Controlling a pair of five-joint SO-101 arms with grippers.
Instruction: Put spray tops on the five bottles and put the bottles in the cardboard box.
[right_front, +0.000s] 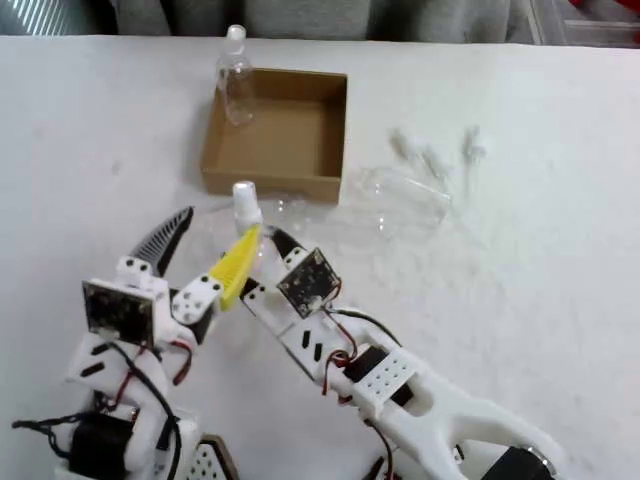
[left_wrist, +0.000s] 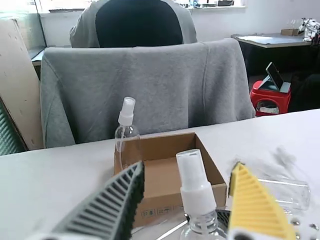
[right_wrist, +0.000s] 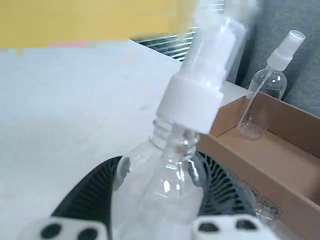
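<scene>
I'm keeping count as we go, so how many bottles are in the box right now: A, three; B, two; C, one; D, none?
C: one bottle stands in the far corner of the box; the held bottle in the right gripper is outside it.

Left gripper (left_wrist: 188, 167) spread at a spray top.
Its black and yellow fingers flank the spray top (left_wrist: 192, 175) on a bottle (left_wrist: 200, 232). Behind, a box (left_wrist: 165, 138) holds a second bottle (left_wrist: 126, 135) upright; a third bottle (left_wrist: 285, 192) lies beside the box.
</scene>
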